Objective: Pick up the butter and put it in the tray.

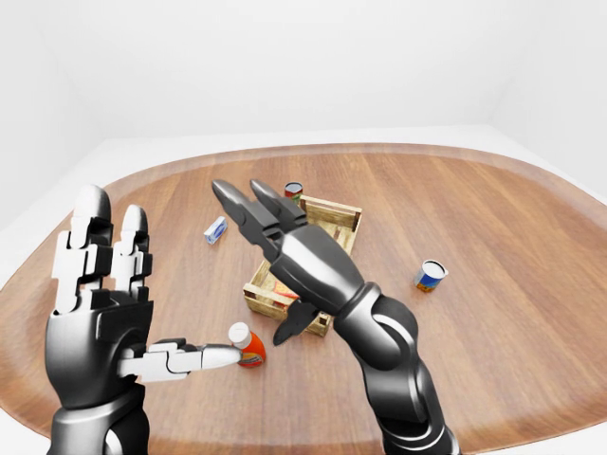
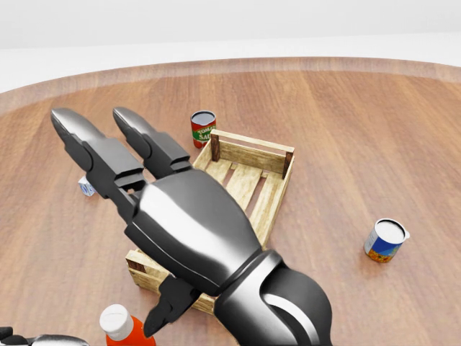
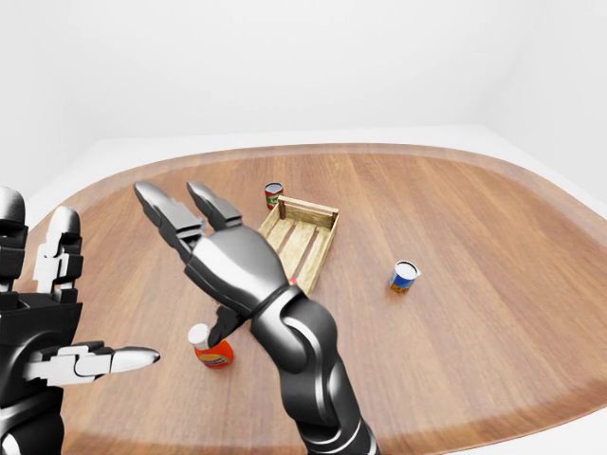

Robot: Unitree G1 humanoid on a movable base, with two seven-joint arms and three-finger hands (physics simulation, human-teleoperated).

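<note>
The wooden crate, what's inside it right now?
The crate's far end shows only bare slats. Its near end is covered by the open right hand, so the head view shows no butter; only a red sliver peeks out in the left-eye view.

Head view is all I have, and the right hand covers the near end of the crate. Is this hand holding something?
Observer: No. The left-eye view shows the right hand open, fingers spread, nothing between them, up off the table.
Operator: Can you see the butter in the crate?
Observer: Only a red strip at the near end of the crate, just beside the palm. It is probably the butter, but I cannot read it.
Operator: Where is the left hand?
Observer: The left hand is open, fingers upright, thumb pointing toward the orange bottle.
</note>
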